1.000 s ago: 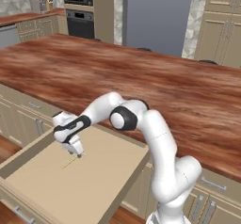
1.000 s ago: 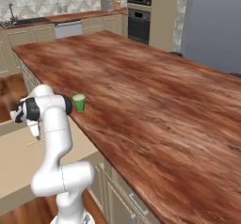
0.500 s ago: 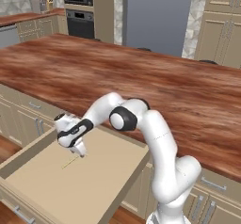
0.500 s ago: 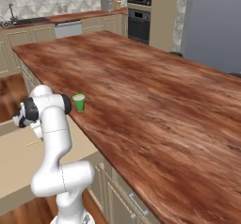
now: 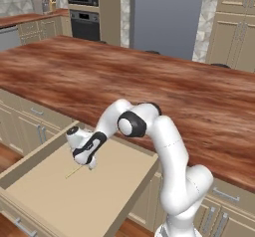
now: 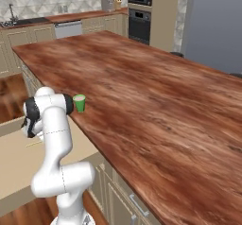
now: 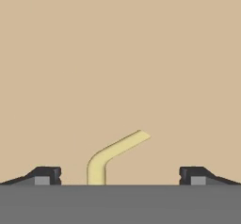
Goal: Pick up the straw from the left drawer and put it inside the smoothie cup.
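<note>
The left drawer [image 5: 74,201] is pulled out below the counter, its flat tan bottom in view. On it lies the straw [image 5: 73,172], thin and pale yellow; in the hand view the straw [image 7: 110,155] is bent and rises from the bottom edge between my two finger tips. My gripper [image 5: 89,165] points down into the drawer just right of the straw, open, with nothing held. In the hand view the gripper [image 7: 120,175] stands wide over the drawer bottom [image 7: 117,53]. The green smoothie cup [image 6: 79,103] stands upright on the counter near its front edge, by my upper arm.
The long wooden island counter [image 5: 164,86] runs above the drawer. Cabinet drawers with metal handles [image 5: 37,112] sit left of it. The drawer's front panel [image 5: 20,220] and side wall [image 5: 134,191] bound the space around the hand. Oven and fridge stand far behind.
My hand has sunk a little lower into the drawer, closer to the straw. The jaws stayed open and the straw has not moved.
</note>
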